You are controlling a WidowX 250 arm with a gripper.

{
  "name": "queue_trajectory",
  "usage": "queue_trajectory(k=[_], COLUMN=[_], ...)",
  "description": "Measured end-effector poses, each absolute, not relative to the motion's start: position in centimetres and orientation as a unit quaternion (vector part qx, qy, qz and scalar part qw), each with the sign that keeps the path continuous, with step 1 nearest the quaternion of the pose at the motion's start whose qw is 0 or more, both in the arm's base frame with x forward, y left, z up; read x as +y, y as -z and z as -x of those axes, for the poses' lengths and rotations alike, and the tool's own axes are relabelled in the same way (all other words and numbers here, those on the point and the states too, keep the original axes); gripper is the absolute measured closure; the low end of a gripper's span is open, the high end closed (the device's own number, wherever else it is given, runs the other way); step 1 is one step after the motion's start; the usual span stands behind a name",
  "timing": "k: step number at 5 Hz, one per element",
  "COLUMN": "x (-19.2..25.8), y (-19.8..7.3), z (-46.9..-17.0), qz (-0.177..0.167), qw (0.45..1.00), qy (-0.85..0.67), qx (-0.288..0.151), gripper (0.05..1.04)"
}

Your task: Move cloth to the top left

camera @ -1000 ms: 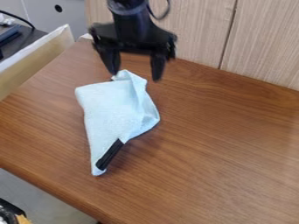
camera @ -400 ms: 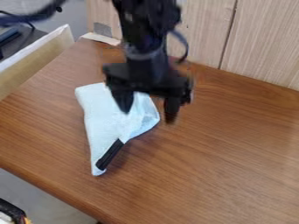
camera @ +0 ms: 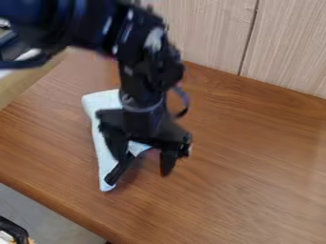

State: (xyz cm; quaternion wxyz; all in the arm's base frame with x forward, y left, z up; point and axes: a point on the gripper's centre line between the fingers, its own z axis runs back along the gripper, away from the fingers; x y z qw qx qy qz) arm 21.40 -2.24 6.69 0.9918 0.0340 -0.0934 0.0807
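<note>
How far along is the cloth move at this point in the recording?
Nothing looks done: the cloth lies left of centre on the table, short of its top left. Nothing appears gripped; the tool hangs open over the cloth. Grasping and moving it remain.

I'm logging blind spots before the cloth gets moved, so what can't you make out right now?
Camera view:
- Cloth: its middle and right side are largely hidden behind the arm and gripper.
- Black strip at the cloth: whether a fingertip touches it is unclear, dark against dark.
- Dark object at lower left: cut off by the picture's edge.
</note>
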Motion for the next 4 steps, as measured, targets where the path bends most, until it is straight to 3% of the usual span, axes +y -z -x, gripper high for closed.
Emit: queue_trajectory(k=[1,3,4], x=[-1.2,-0.5,-0.3], y=[-5.8,-4.7,-4.5], z=[-21.3,-21.4,-21.4], qz=[-0.045,-0.063,-0.068], qw=[0.991,0.989,0.989], qy=[-0.096,-0.116,-0.119], qx=[-0.08,-0.067,-0.063], gripper=[0.136,0.718,0.915])
